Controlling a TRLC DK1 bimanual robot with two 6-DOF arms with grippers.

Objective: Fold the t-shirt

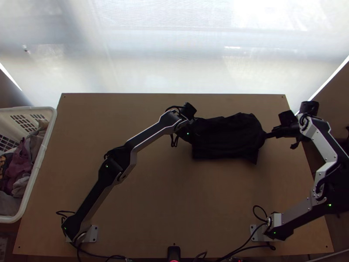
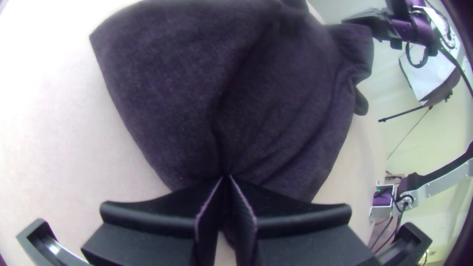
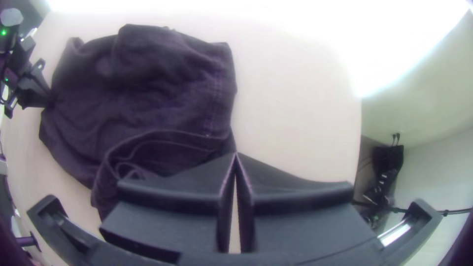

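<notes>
- The black, soft-looking fabric t-shirt (image 1: 227, 137) is lying in a rumpled, compact bundle on the far right part of the table; how many layers are overlapping, I cannot tell.
- It is probably going to handle as light, limp and not fragile, with loose layers sliding apart, so the best holds are likely the outer corners and hem, catching every layer together.
- Its surface is looking matt and creased, with stitching running along one edge and a curled, open fold showing towards the right.
- The left black two-fingered gripper (image 2: 225, 176) is pinching the shirt's left end, its tips pressed together.
- The right black two-fingered gripper (image 3: 236, 153) is nipping a small point of cloth at the right end.
- Beneath, the light wooden table (image 1: 174, 196) is supporting the work.
- Left of it, a white plastic basket (image 1: 36, 172) is holding other crumpled clothes (image 1: 19, 161).
</notes>
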